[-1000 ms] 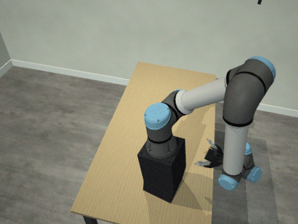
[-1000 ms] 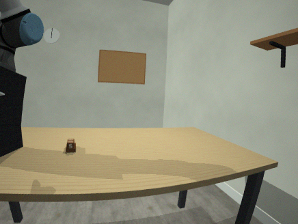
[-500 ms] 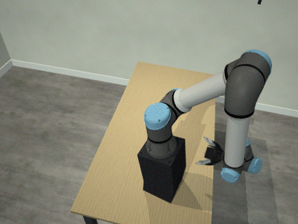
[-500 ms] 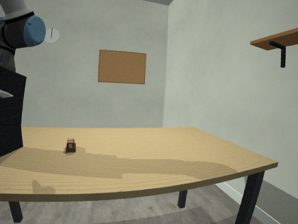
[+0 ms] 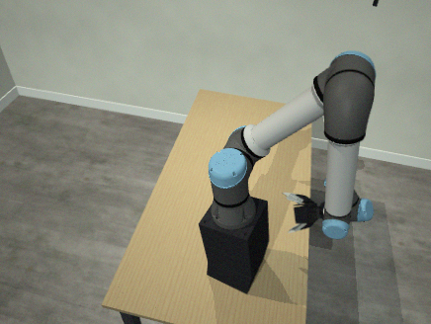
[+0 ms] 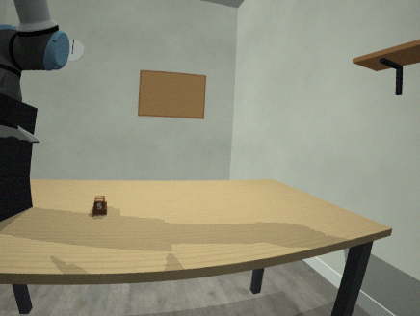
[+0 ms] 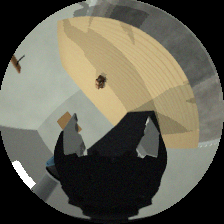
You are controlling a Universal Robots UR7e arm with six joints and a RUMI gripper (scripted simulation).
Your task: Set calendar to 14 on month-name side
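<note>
- Calendar [image 6: 99,206]: one small brown block set, standing on the table [image 6: 270,212] well in from every edge. It sits nearer the end where my base [image 5: 236,247] is than the far corner under the wall shelf [image 6: 392,55]. The face toward the exterior view shows a white digit that looks like a 5; the rest is too small to read.
- Tray and cubes: I cannot tell them apart at this size, nor see the month's name.
- My hand [image 5: 296,212]: released, fingers spread wide, nothing between them. It hangs by the long table edge beside my base, well apart from the calendar.
- Progress, as I judge it: nothing toward 14 is done. Left to do: approach, lift out the cubes, turn them, and seat both flat.
</note>
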